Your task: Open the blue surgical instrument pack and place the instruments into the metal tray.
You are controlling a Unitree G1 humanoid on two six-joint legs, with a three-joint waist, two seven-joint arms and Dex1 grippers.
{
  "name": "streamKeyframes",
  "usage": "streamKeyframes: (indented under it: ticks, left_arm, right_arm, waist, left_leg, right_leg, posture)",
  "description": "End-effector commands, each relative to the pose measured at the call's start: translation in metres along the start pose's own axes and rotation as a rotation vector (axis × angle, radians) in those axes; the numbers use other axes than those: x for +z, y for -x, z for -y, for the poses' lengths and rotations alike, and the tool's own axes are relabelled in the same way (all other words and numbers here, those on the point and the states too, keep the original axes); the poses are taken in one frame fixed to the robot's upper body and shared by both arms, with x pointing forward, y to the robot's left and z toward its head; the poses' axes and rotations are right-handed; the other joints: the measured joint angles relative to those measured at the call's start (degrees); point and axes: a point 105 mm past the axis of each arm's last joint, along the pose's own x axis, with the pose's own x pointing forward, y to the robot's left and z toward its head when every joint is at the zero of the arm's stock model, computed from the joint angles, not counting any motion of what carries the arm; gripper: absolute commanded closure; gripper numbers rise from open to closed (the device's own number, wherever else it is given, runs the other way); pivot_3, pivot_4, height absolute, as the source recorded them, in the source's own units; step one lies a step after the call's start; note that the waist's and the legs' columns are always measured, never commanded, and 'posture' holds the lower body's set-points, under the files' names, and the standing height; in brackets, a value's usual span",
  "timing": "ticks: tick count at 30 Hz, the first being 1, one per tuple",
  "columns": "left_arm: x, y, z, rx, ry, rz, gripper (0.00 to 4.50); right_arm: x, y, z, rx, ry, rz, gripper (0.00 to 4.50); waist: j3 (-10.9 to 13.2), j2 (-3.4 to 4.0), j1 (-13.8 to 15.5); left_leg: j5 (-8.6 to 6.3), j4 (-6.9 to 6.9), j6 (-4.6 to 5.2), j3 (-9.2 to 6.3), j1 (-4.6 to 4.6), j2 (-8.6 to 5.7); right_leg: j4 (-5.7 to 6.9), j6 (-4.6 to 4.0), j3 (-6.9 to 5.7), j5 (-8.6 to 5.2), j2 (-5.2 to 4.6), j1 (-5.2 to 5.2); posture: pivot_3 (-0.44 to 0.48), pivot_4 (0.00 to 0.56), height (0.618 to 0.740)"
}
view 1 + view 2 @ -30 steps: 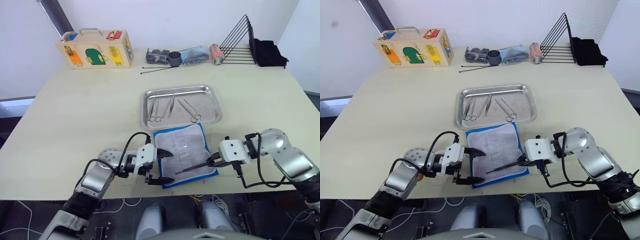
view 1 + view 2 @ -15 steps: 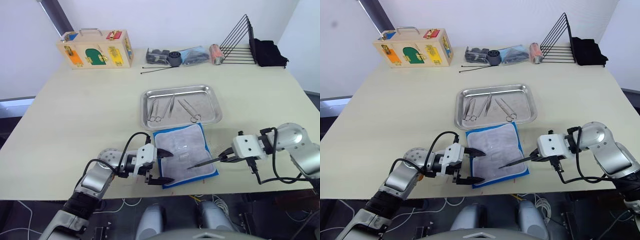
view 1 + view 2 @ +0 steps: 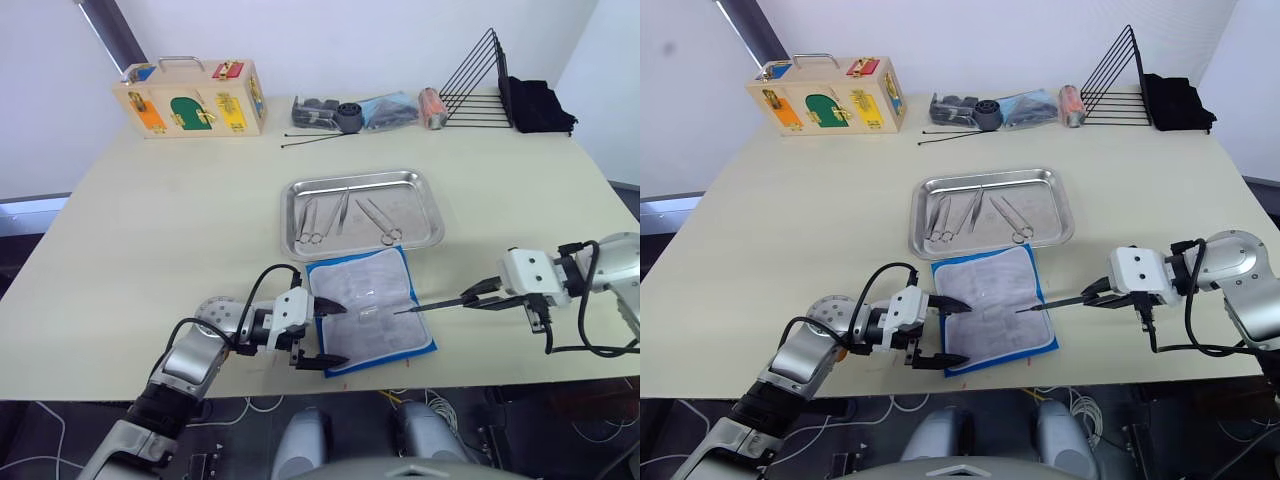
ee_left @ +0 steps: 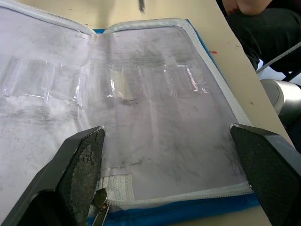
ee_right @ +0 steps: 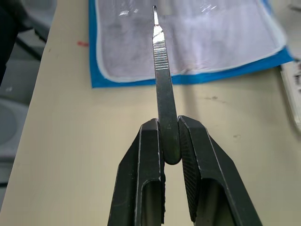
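The right gripper [image 5: 170, 141] pinches a thin tool [image 5: 162, 84] beside the pack [image 3: 368, 312] — it could slip out. The left gripper [image 3: 328, 334] stays spread.

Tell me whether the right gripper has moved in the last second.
Yes. The right gripper, shut on a slim instrument, has drawn back to the robot's right, off the blue surgical instrument pack and over bare table.

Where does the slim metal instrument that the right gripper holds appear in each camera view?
Left eye view: instrument, tip at the pack's right edge.
Right eye view: instrument, same place.
Right wrist view: instrument, clamped between the fingers.
Left wrist view: I cannot identify it.
Shared landmark: the open blue surgical instrument pack, beside the left gripper.
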Motion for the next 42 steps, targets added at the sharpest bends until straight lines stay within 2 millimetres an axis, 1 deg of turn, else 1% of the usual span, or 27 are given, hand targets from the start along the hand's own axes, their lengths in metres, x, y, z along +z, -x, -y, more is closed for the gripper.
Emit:
streamKeyframes:
  ticks: [1,8,15,18,21,25,32,36,42]
  left_arm:
    - [-0.056,-0.002,0.023,-0.042,0.205,-0.163,0.00]
    - [-0.055,-0.002,0.023,-0.038,0.205,-0.161,0.00]
    - [-0.055,-0.003,0.023,-0.033,0.207,-0.159,0.00]
    - [-0.055,-0.003,0.023,-0.031,0.207,-0.158,0.00]
    - [-0.055,-0.003,0.023,-0.030,0.206,-0.159,0.00]
    - [-0.056,-0.002,0.024,-0.030,0.209,-0.162,0.00]
    - [-0.057,-0.002,0.025,-0.024,0.212,-0.159,0.00]
    - [-0.058,-0.002,0.026,-0.024,0.216,-0.160,0.00]
    - [-0.058,-0.002,0.025,-0.019,0.215,-0.160,0.00]
  right_arm:
    - [0.014,0.006,0.013,-0.087,-0.038,0.085,4.41]
    - [0.023,-0.006,0.046,-0.307,-0.200,0.208,4.41]
    - [0.031,-0.023,0.074,-0.470,-0.334,0.269,4.41]
    - [0.033,-0.033,0.093,-0.577,-0.353,0.250,4.41]
    - [0.025,-0.043,0.109,-0.660,-0.406,0.197,4.41]
    - [0.019,-0.050,0.126,-0.742,-0.453,0.144,4.41]
    - [0.007,-0.071,0.138,-0.784,-0.626,0.058,4.41]
    - [0.002,-0.077,0.140,-0.794,-0.714,0.034,4.41]
    - [-0.005,-0.083,0.141,-0.784,-0.782,-0.004,4.41]
  waist:
    - [0.00,0.00,0.00]
    - [0.00,0.01,-0.02]
    - [0.00,0.05,0.04]
    - [-0.03,0.11,-0.05]
    - [-0.07,0.17,0.06]
    - [-0.12,0.26,0.05]
    - [-0.24,0.44,-0.05]
    - [-0.27,0.47,-0.09]
    - [-0.28,0.49,-0.15]
  left_leg:
    - [0.00,0.00,0.00,0.00,0.00,0.00]
    - [0.00,0.00,0.00,0.01,0.00,0.00]
    - [0.00,0.00,0.00,-0.01,-0.04,-0.01]
    - [0.00,0.00,0.00,0.03,-0.04,-0.01]
    - [0.00,0.00,0.00,0.04,-0.02,-0.01]
    - [0.00,0.00,0.00,0.05,-0.10,-0.01]
    - [0.01,0.00,0.01,0.04,-0.08,0.00]
    - [0.01,0.00,0.01,0.04,-0.09,0.00]
    - [0.01,0.00,0.01,0.04,-0.09,0.00]
  right_leg:
    - [0.00,0.00,0.01,0.00,0.00,0.00]
    - [0.01,0.01,0.02,0.01,0.01,0.00]
    - [0.03,0.01,0.02,0.01,0.01,0.00]
    - [0.04,0.02,0.06,0.02,0.01,0.01]
    - [0.04,0.02,0.06,0.02,0.02,-0.01]
    - [0.04,0.01,0.06,0.02,0.01,-0.01]
    - [0.06,0.01,0.07,0.02,0.04,0.00]
    - [0.07,0.01,0.07,0.02,0.04,-0.01]
    - [0.06,0.01,0.07,0.02,0.04,-0.01]
  posture:
    - [0.000,0.150,0.740]
    - [0.000,0.150,0.740]
    - [0.000,0.150,0.740]
    - [0.000,0.150,0.740]
    - [0.000,0.150,0.740]
    - [0.000,0.150,0.740]
    - [0.000,0.150,0.740]
    - [0.000,0.150,0.740]
    - [0.000,0.150,0.740]
